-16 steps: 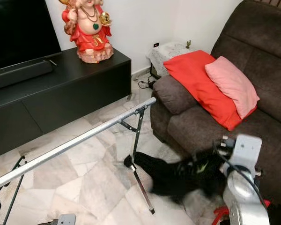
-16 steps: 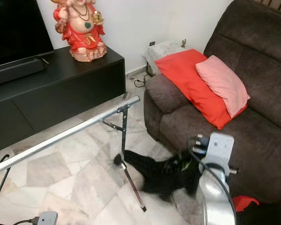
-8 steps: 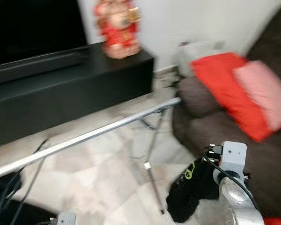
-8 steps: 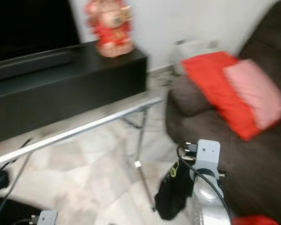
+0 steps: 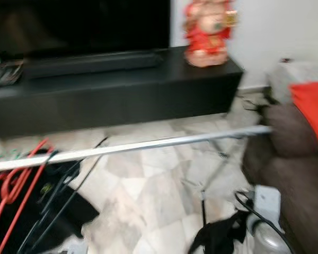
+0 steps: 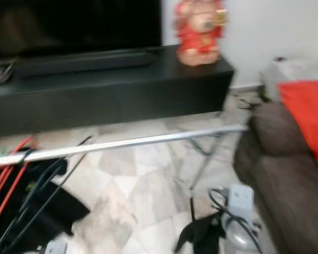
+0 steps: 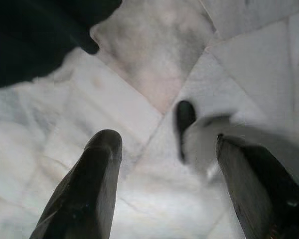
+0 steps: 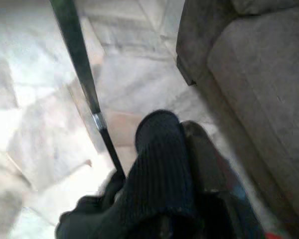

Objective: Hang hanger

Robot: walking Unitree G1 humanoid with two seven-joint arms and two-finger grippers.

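A silver rail [image 5: 148, 145] spans the marble floor [image 5: 148, 190], red and black hangers [image 5: 21, 185] draped at its left end. Near right, the right gripper [image 8: 174, 149] is clamped on black ribbed cloth [image 8: 157, 184] beside the brown sofa [image 5: 297, 174]. The left gripper [image 7: 164, 164] hangs with fingers apart above the floor.

Both eye views are smeared by motion, so the statue [image 5: 209, 32] on the cabinet [image 5: 116, 90] is only a red and pink blur and the rail [image 5: 132, 148] has soft edges. The sofa [image 5: 297, 169] and red cushion [image 5: 312, 106] are cut by the edge, as are the red hangers [image 5: 13, 185] and dark clothes [image 5: 37, 211] at the rail's other end. The black garment [image 8: 154, 194] wraps the right gripper [image 8: 189, 169], hiding one of its fingers
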